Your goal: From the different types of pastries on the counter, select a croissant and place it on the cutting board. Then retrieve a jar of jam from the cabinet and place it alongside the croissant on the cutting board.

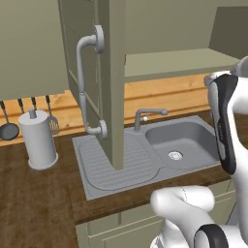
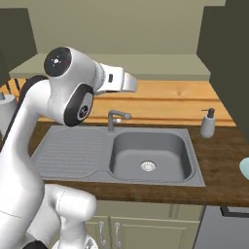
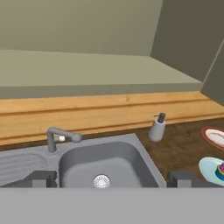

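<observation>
I see the gripper (image 3: 109,178) with its jaws spread wide and nothing between them, looking down over the sink (image 3: 74,164). The cabinet door (image 1: 112,82) stands swung open above the drainboard, its handle (image 1: 82,80) facing me. On the counter (image 3: 183,146), a soap bottle (image 3: 157,127) sits right of the sink, near a red-rimmed plate (image 3: 213,137) and a pale blue dish (image 3: 209,168). I cannot locate the croissant or jam.

No readable text, label, brand, number or sign is showing anywhere: the soap dispenser (image 3: 157,127), the paper towel roll (image 1: 38,138), the cabinet (image 1: 104,82) door and the sink (image 2: 148,155) are all appearing plain and unmarked.
</observation>
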Tool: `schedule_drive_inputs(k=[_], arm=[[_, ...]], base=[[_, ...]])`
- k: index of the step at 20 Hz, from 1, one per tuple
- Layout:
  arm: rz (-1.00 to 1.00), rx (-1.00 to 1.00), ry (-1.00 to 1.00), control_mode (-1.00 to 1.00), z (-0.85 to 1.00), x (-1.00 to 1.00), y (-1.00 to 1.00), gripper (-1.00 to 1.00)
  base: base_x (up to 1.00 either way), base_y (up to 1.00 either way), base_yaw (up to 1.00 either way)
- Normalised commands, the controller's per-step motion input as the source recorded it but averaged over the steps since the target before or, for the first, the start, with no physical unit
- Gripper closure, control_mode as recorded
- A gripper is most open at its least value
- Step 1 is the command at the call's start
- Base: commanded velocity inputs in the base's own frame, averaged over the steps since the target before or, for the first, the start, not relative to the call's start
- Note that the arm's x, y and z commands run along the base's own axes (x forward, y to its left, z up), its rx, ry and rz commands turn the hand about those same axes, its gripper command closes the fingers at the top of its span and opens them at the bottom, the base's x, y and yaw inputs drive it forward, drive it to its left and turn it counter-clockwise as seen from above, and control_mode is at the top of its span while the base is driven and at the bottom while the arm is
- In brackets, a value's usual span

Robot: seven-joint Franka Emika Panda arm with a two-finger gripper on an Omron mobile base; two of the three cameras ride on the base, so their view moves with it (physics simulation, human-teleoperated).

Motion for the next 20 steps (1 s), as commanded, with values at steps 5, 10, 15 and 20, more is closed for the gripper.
schedule_drive_inputs(k=[5,10,15,20], arm=[[0.06,0.25,-0.12,-1.00,0.23,0.00,0.03,-1.00],[0.22,0.19,-0.25,-1.00,0.59,0.00,0.14,-1.00],[0.23,-0.05,-0.25,-1.00,0.36,-0.10,0.56,-1.00],[0.35,-0.16,-0.23,-1.00,0.00,0.07,0.58,-1.00]], base=[[0.00,0.00,0.00],[0.00,0.00,0.00],[0.00,0.00,0.00],[0.00,0.00,0.00]])
